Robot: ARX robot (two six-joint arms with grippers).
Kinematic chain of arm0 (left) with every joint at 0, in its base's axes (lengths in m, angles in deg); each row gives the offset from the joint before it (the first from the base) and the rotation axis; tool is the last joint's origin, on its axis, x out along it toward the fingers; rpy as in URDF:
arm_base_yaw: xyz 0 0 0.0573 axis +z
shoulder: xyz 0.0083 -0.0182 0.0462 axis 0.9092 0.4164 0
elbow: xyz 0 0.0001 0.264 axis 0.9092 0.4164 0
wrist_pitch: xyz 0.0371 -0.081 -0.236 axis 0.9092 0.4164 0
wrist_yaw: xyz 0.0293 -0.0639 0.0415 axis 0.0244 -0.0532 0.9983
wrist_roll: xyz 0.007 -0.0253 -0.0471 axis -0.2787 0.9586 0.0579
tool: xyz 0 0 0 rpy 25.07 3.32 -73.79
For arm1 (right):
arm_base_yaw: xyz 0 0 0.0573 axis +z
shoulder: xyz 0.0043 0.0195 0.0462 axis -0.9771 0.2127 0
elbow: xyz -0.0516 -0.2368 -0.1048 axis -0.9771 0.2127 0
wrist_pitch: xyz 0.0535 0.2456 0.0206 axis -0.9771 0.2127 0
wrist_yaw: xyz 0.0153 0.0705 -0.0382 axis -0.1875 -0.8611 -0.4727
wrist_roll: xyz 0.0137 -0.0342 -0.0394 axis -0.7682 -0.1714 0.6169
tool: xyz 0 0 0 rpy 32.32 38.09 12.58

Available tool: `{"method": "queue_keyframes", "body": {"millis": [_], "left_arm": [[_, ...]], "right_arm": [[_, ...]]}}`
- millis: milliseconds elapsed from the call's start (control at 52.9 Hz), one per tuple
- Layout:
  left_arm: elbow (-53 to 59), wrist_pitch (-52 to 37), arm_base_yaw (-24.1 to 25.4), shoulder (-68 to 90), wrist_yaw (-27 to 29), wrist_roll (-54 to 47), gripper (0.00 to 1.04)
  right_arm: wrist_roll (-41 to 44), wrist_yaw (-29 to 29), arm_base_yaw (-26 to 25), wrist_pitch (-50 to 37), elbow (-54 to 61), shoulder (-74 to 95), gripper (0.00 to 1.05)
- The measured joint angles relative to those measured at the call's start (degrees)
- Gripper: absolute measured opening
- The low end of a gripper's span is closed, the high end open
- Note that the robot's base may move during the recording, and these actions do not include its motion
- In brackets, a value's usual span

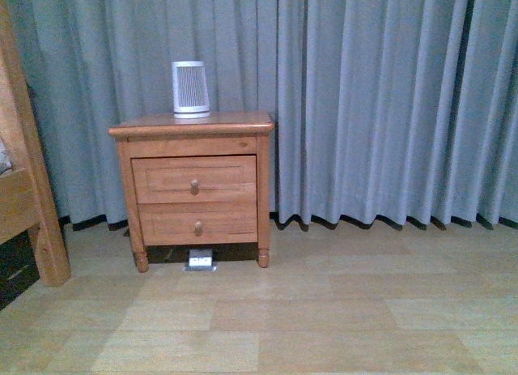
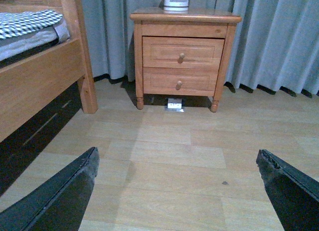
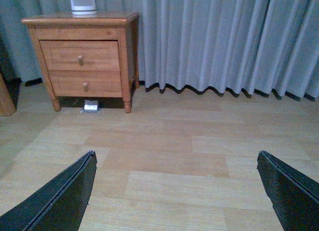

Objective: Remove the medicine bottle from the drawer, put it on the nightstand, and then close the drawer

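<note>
Curtained bedroom: nightstand (image 1: 235, 118), drawer (image 1: 162, 179) was shut, medicine bottle unseen (prob. inside); left tool (image 2: 177, 156), right tool (image 3: 175, 156) gaped empty. No step done yet.

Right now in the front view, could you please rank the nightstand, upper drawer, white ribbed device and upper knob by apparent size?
Largest to smallest:
nightstand
upper drawer
white ribbed device
upper knob
All sit at similar distance, so the order holds.
</note>
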Motion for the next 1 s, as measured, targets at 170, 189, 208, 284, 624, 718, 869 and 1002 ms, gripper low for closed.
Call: {"method": "queue_keyframes", "body": {"millis": [170, 189, 208, 284, 624, 718, 869, 1002], "left_arm": [[0.0, 0.0, 0.0, 0.0, 0.0, 0.0, 0.98], [0.0, 0.0, 0.0, 0.0, 0.0, 0.0, 0.98], [0.0, 0.0, 0.0, 0.0, 0.0, 0.0, 0.98], [0.0, 0.0, 0.0, 0.0, 0.0, 0.0, 0.98], [0.0, 0.0, 0.0, 0.0, 0.0, 0.0, 0.98], [0.0, 0.0, 0.0, 0.0, 0.0, 0.0, 0.98], [0.0, 0.0, 0.0, 0.0, 0.0, 0.0, 0.98], [0.0, 0.0, 0.0, 0.0, 0.0, 0.0, 0.98]], "right_arm": [[0.0, 0.0, 0.0, 0.0, 0.0, 0.0, 0.98], [0.0, 0.0, 0.0, 0.0, 0.0, 0.0, 0.98], [0.0, 0.0, 0.0, 0.0, 0.0, 0.0, 0.98], [0.0, 0.0, 0.0, 0.0, 0.0, 0.0, 0.98], [0.0, 0.0, 0.0, 0.0, 0.0, 0.0, 0.98], [0.0, 0.0, 0.0, 0.0, 0.0, 0.0, 0.98], [0.0, 0.0, 0.0, 0.0, 0.0, 0.0, 0.98], [0.0, 0.0, 0.0, 0.0, 0.0, 0.0, 0.98]]}}
